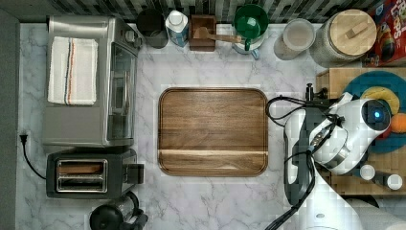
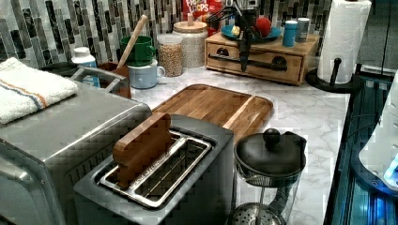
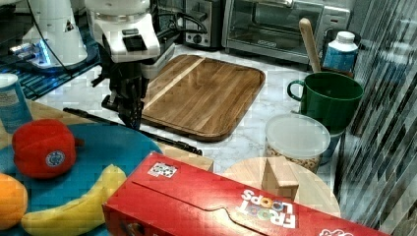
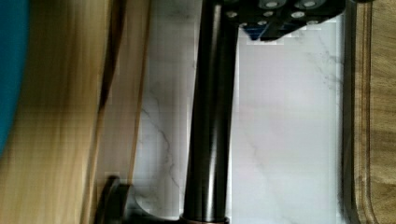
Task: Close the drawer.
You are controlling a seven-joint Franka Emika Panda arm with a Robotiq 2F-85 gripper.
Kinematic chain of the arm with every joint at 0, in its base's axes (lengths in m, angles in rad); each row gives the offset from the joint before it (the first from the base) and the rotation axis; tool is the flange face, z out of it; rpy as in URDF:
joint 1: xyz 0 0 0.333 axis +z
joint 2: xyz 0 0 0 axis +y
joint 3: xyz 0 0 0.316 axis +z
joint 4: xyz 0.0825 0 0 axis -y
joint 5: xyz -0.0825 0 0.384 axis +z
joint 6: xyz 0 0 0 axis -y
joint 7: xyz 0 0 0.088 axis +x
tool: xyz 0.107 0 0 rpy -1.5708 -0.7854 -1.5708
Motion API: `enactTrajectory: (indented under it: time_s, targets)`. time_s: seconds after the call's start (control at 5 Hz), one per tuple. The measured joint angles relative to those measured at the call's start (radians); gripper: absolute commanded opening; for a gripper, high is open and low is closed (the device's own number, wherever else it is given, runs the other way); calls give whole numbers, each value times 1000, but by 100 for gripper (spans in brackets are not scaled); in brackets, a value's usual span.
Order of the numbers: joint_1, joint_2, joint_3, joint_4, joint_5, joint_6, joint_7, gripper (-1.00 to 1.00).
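Note:
The drawer (image 2: pixel 263 63) shows its light-wood front with a long black handle bar (image 2: pixel 225 58), set in the wooden box under the slab top. In the wrist view a narrow dark gap separates the drawer front (image 4: pixel 123 116) from the slab (image 4: pixel 51 116), and the handle bar (image 4: pixel 210 116) runs past the fingertips (image 4: pixel 285 16). The drawer's inside is hidden. My gripper (image 3: pixel 132 117) points down, shut, right at the handle bar (image 3: pixel 162 138) on its countertop side, with nothing held. It hangs in front of the drawer in the left view (image 2: pixel 244 63).
The dark cutting board (image 1: pixel 213 132) lies on the marble just beyond the drawer front. A blue plate (image 3: pixel 98 147) with fruit sits on the slab top. A cereal box (image 3: pixel 221 206), jars, mugs, toaster (image 1: pixel 88 175) and oven (image 1: pixel 88 79) ring the counter.

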Motion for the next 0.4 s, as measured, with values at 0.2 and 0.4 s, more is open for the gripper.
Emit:
enactTrajectory:
  time_s: [0.2,0.4]
  targets:
    - [1,1,-1,2,1,0,0,-100]
    - [0,1,-1,4,0,-6,0,-100]
